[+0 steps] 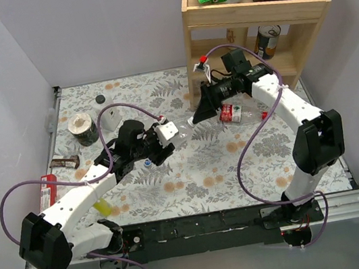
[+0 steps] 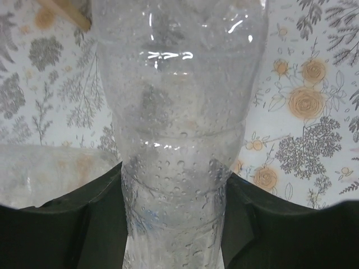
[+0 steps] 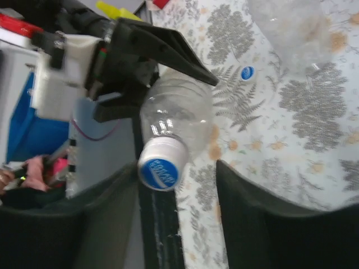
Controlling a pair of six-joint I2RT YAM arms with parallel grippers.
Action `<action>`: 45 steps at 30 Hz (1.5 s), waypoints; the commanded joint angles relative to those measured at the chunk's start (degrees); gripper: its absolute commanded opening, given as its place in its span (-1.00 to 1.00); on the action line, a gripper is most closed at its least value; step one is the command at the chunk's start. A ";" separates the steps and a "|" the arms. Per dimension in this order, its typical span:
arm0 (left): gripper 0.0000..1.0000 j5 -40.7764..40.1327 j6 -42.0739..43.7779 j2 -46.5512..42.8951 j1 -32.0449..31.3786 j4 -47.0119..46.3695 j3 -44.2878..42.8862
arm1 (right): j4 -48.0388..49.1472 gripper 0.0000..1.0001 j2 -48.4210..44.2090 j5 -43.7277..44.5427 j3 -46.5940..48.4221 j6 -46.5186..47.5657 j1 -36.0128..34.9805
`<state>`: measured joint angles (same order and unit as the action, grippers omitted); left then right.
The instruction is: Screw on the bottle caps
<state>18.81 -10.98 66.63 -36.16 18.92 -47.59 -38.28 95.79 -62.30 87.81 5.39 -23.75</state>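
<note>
From above, the left gripper (image 1: 169,141) holds a clear bottle (image 1: 180,129) on its side over the middle of the flowered counter (image 1: 196,193). The bottle's neck is turned toward the right gripper (image 1: 195,118), which points straight at it. Behind the right gripper a red-label bottle (image 1: 231,113) lies on the counter near the wooden shelf (image 1: 250,21). A loose blue cap (image 1: 147,162) sits on the counter just beside the left gripper.

In the left wrist view the clear bottle fills the frame. Its narrow waist is clenched between the two dark fingers (image 2: 67,230), one pressing each side.

In the right wrist view a blue cap (image 3: 161,168) sits on the held bottle's neck, between the right fingers (image 3: 258,224). They stand parted — a gap shows beside the cap, so they are not pinching it. Farther off, the loose blue cap lies on the counter, and a blurred clear bottle (image 3: 291,28) shows at the upper edge.
</note>
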 commanded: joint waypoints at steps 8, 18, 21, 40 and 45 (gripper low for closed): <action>-1.00 17.39 -4.39 -3.62 0.30 -3.71 -2.41 | 14.62 0.86 -26.78 -3.26 -13.97 28.72 2.74; -1.00 20.65 -4.22 -0.89 0.39 -2.66 -6.90 | 29.13 0.71 -27.50 -1.24 -20.57 14.39 1.07; -1.00 20.48 -3.87 -0.71 0.39 -2.48 -7.42 | 29.67 0.59 -26.80 -1.94 -20.66 12.72 1.07; -1.00 20.65 -3.78 -0.27 0.48 -1.86 -7.95 | 48.12 -0.12 -27.23 -7.57 -25.93 -9.76 1.16; -1.00 19.25 -5.18 -0.01 0.39 -3.88 -6.82 | 58.21 -0.80 -28.28 1.25 -30.24 -20.84 0.98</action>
<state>38.33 -15.46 66.43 -36.05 16.95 -53.23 9.50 68.82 -67.66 60.55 -4.27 -22.57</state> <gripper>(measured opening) 0.510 0.389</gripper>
